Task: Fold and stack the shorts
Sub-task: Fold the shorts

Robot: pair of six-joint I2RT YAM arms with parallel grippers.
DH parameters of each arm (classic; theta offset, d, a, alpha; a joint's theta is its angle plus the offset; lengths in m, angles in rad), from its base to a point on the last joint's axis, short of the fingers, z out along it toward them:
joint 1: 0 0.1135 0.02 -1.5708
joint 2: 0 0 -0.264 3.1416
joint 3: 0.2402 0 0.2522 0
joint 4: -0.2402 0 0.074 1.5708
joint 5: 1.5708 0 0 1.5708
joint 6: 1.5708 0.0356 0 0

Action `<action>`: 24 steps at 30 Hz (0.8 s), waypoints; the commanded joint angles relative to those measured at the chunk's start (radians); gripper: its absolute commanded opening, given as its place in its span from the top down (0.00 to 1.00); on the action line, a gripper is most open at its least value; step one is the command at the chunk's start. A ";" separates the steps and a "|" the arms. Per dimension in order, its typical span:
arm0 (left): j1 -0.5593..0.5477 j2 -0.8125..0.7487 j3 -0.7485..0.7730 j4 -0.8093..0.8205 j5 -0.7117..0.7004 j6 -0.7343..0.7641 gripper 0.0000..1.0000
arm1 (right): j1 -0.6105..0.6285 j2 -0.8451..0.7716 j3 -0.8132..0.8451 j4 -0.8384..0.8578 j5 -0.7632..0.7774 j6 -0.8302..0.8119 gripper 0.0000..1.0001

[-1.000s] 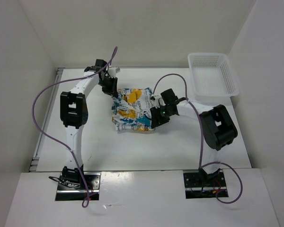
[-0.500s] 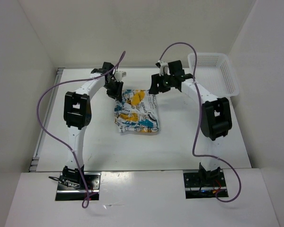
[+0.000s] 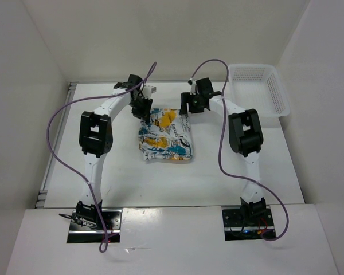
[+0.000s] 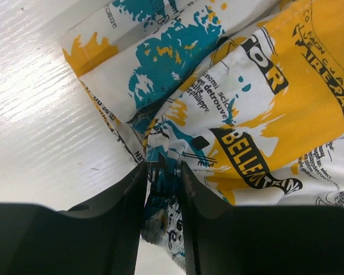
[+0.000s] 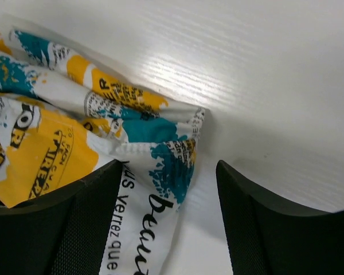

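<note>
The shorts (image 3: 163, 136), white with a teal, yellow-orange and black print, lie bunched in the middle of the table. My left gripper (image 3: 142, 110) sits at their far left corner, shut on a pinched fold of the fabric (image 4: 162, 172). My right gripper (image 3: 186, 110) is open at their far right corner. In the right wrist view a corner of the shorts (image 5: 160, 166) lies between the spread fingers (image 5: 92, 217), which stand apart from each other over the table.
A white plastic mesh basket (image 3: 258, 91) stands at the far right of the table. Purple cables loop above both arms. White walls close in the table on the left, right and back.
My right arm has swung from the shorts' near right side to their far right corner. My left gripper has shifted slightly right at the far left corner. The shorts look flatter.
</note>
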 commanded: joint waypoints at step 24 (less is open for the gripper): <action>0.024 0.120 0.237 0.072 -0.082 0.004 0.48 | -0.029 0.059 0.128 0.036 0.012 0.015 0.87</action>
